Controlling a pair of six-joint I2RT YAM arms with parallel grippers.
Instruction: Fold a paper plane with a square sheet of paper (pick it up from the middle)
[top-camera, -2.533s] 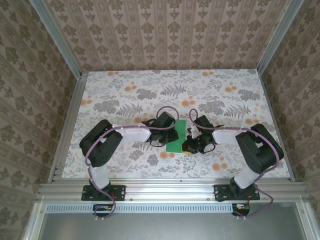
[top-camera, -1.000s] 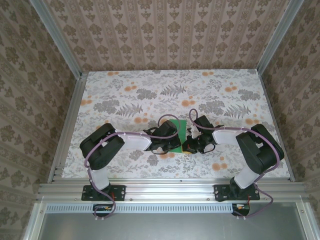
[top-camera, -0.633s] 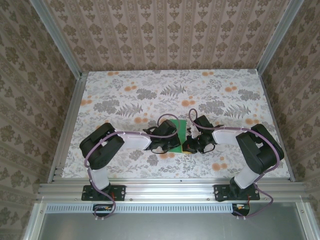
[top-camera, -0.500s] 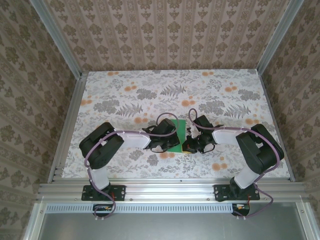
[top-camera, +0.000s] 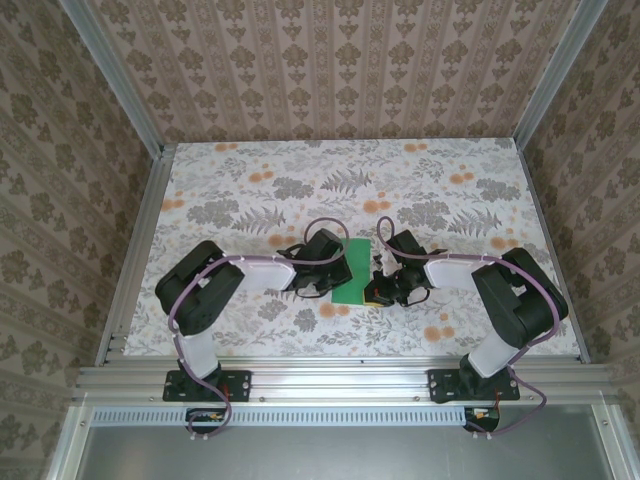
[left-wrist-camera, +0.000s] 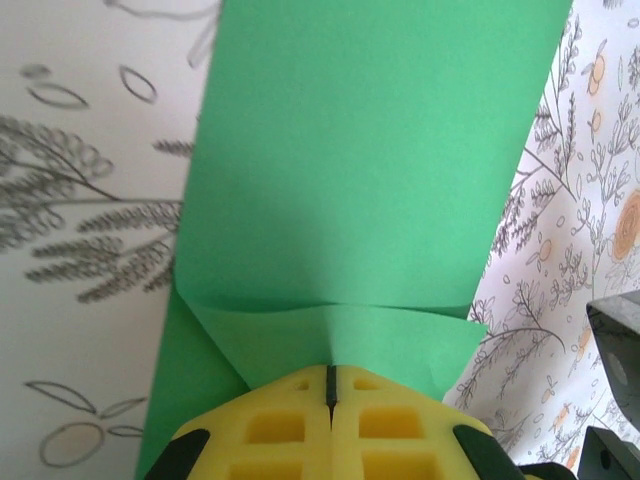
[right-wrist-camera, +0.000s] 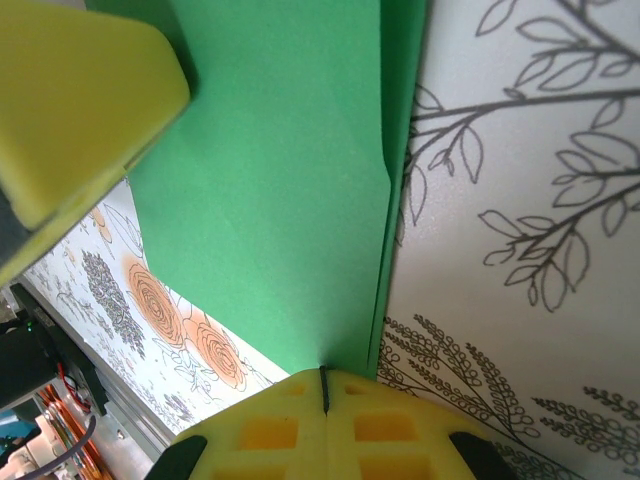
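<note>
The sheet of paper (top-camera: 357, 265) lies on the floral counter (top-camera: 250, 180) near its front middle, between the two grippers. It is folded into a narrow bright-green strip. Its long axis runs from the near side of the counter toward the far side, slanted a little so that the near end sits slightly to the left. From above, both ends look blunt and no sharp nose can be made out. In the left wrist view the paper (left-wrist-camera: 370, 170) stretches straight away from the camera as a broad band over the counter (left-wrist-camera: 90, 150). At its near end a small flap bends up, and a short crease in it runs right to the seam between the pads. The left gripper (left-wrist-camera: 330, 385) is fully closed, its yellow pads pressed together on that raised flap. From above, the left gripper (top-camera: 338, 274) sits at the strip's left edge. The right gripper (top-camera: 376, 285) sits at the strip's right edge. In the right wrist view the right gripper (right-wrist-camera: 322, 385) is also fully closed. The doubled right edge of the paper (right-wrist-camera: 270, 200) runs up to the pad seam and touches it. Whether that edge is pinched or only pressed cannot be told. A yellow finger of the left gripper (right-wrist-camera: 80, 100) shows above the green at the upper left.
</note>
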